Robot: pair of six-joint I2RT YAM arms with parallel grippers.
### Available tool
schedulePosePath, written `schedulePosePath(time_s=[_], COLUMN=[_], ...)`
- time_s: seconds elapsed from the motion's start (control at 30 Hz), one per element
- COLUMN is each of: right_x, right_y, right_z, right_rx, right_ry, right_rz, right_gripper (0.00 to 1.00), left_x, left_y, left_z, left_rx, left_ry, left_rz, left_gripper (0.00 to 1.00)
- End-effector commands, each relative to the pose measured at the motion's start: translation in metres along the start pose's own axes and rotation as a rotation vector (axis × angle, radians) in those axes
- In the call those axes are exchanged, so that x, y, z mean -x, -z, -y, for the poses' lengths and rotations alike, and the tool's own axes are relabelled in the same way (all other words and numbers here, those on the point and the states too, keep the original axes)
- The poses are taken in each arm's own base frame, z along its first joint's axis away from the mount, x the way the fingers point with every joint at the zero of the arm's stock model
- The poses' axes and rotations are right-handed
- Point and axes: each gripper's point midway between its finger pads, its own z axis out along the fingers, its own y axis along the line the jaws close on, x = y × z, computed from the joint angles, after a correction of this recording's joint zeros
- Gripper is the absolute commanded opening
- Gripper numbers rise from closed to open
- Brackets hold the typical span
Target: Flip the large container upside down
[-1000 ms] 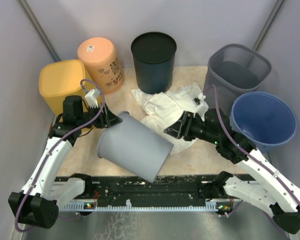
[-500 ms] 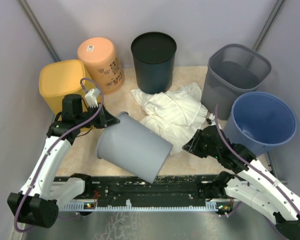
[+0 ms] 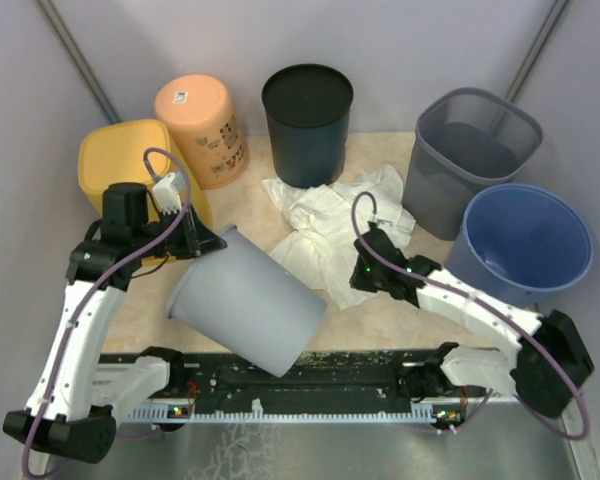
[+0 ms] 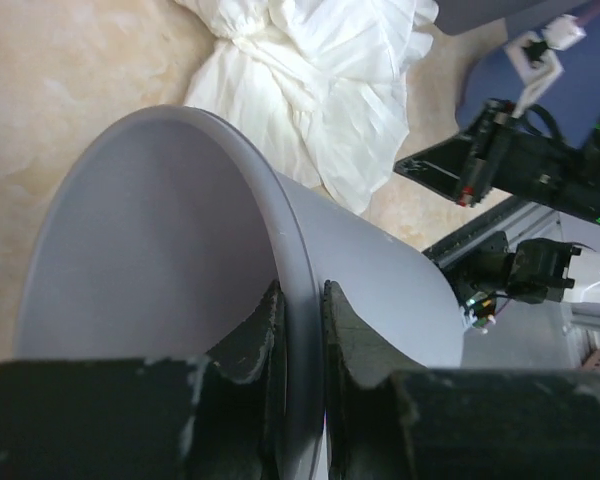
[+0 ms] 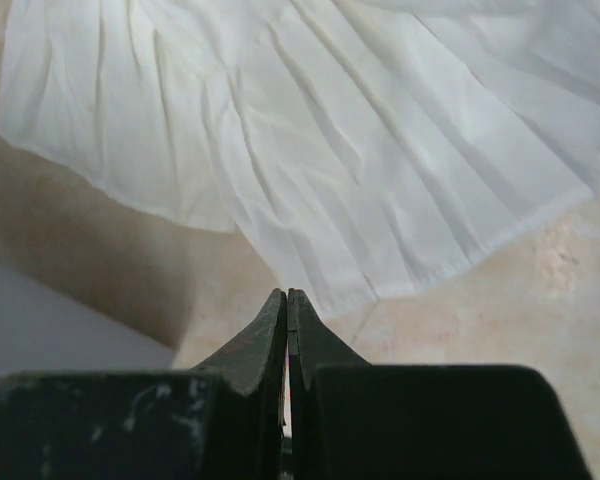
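The large container is a grey plastic bin (image 3: 250, 300) lying tilted on its side near the front rail, its open mouth facing left. My left gripper (image 3: 208, 240) is shut on its upper rim, one finger inside and one outside. The left wrist view shows the rim (image 4: 280, 200) pinched between the fingers of the left gripper (image 4: 300, 300). My right gripper (image 3: 358, 277) is shut and holds nothing. It hovers to the right of the bin's base, at the near edge of the white cloth (image 3: 330, 220). In the right wrist view the shut right gripper (image 5: 287, 295) points at the cloth's hem (image 5: 380, 200).
Along the back stand an upturned yellow bin (image 3: 125, 160), an upturned peach bin (image 3: 195, 120) and an upright black bin (image 3: 307, 120). A grey mesh bin (image 3: 470, 150) and a blue bin (image 3: 530, 240) stand at the right. The arms' base rail (image 3: 300, 385) runs along the front.
My left gripper closed on the bin's rim and drew the bin a little left. My right gripper moved down, then closed by the cloth's edge.
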Motion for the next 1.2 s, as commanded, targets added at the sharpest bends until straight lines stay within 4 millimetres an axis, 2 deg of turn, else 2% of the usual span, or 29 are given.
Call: schedulePosePath(time_s=[0.0,0.13,0.27,0.33,0.37,0.47,0.53,0.6,0.67,0.8,0.9,0.97,1.03,1.13,1.17], right_x=[0.05,0.05,0.047,0.033,0.032,0.034,0.048,0.071,0.091,0.132,0.158,0.173,0.187,0.198,0.198], right_y=[-0.022,-0.061,-0.094,-0.124,-0.132,-0.162,-0.179,-0.189,-0.193,-0.191,-0.185,-0.177,-0.164,-0.137,-0.126], right_z=[-0.061,-0.093,-0.124,-0.126,-0.129,-0.12,-0.098,-0.074,-0.043,0.012,0.039,0.035,0.022,-0.015,-0.027], right_rx=[0.144,0.204,0.29,0.272,0.268,0.167,0.004,-0.152,-0.286,-0.42,-0.451,-0.415,-0.363,-0.191,-0.13], right_ry=[0.103,0.174,0.205,0.224,0.23,0.23,0.239,0.244,0.226,0.123,0.041,0.032,0.046,0.057,0.057], right_rz=[0.122,0.065,0.028,-0.022,-0.029,-0.03,0.01,0.058,0.09,0.149,0.179,0.193,0.226,0.227,0.22], right_gripper=[0.0,0.0,0.0,0.0,0.0,0.0,0.0,0.0,0.0,0.0,0.0,0.0,0.0,0.0,0.03], left_x=[0.012,0.024,0.039,0.046,0.049,0.052,0.051,0.05,0.049,0.048,0.047,0.048,0.047,0.05,0.053], left_y=[0.037,0.049,0.064,0.072,0.075,0.076,0.073,0.071,0.07,0.061,0.048,0.038,0.03,0.021,0.02], left_z=[0.01,0.019,0.019,0.02,0.021,0.022,0.023,0.024,0.025,0.032,0.039,0.042,0.044,0.044,0.045], left_rx=[0.071,0.076,0.139,0.161,0.169,0.167,0.157,0.144,0.134,0.073,-0.012,-0.066,-0.106,-0.136,-0.144], left_ry=[-0.06,-0.052,-0.047,-0.048,-0.049,-0.045,-0.034,-0.027,-0.02,-0.003,0.017,0.038,0.057,0.075,0.078], left_rz=[0.071,0.117,0.178,0.213,0.229,0.244,0.234,0.231,0.23,0.225,0.227,0.232,0.226,0.238,0.249], left_gripper=[0.0,0.0,0.0,0.0,0.0,0.0,0.0,0.0,0.0,0.0,0.0,0.0,0.0,0.0,0.0])
